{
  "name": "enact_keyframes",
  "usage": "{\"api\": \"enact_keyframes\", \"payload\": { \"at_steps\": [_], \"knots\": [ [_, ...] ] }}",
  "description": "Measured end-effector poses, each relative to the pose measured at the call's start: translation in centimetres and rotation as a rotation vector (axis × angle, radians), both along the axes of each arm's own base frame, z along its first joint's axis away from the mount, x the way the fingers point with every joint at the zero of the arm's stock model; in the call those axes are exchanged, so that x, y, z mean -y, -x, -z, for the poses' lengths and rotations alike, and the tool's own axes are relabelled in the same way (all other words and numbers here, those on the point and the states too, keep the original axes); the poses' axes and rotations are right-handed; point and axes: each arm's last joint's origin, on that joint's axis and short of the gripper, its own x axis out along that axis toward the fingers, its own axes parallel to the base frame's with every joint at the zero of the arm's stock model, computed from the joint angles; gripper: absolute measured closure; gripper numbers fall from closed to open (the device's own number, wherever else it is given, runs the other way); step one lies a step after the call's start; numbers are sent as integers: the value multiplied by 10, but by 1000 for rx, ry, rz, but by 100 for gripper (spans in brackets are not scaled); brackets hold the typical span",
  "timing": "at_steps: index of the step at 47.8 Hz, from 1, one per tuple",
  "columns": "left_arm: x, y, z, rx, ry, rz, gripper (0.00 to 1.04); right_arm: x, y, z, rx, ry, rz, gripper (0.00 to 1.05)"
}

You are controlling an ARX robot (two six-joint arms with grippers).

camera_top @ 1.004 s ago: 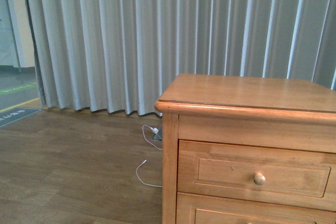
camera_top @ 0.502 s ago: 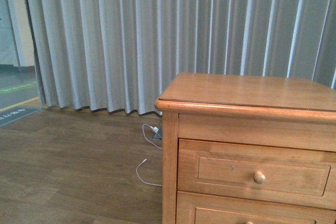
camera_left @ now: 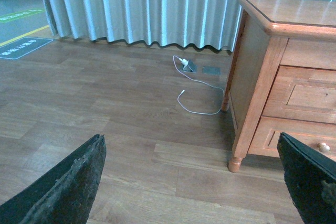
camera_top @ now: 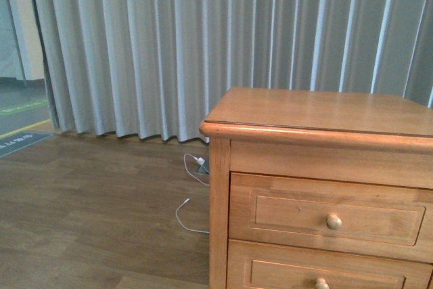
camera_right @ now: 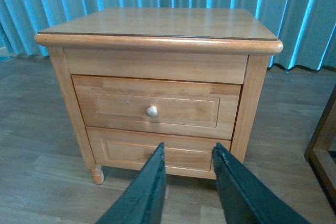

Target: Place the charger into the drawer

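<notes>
Closed drawer [camera_right: 152, 108] facing open right tool [camera_right: 188, 174]

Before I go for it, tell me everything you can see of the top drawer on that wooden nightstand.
The wide honey-coloured wooden top drawer is fully shut, its front flush with the nightstand's frame. It has a recessed rectangular panel and one round pale knob at its centre. It sits directly under the tabletop, above a second similar drawer. Nothing touches it; the open right gripper is low in front of it.

Closed honey-wood drawer [camera_top: 333, 218], pale knob
</notes>
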Motion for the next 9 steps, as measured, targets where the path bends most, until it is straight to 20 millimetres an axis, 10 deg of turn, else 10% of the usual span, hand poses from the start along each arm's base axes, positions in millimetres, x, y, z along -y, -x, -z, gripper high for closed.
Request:
{"api": "enact_keyframes", "payload": {
  "at_steps": [9],
  "knots": [
    [0,0,0,0,0,0,6,0,0,0,0,0,0,26]
  ]
}}
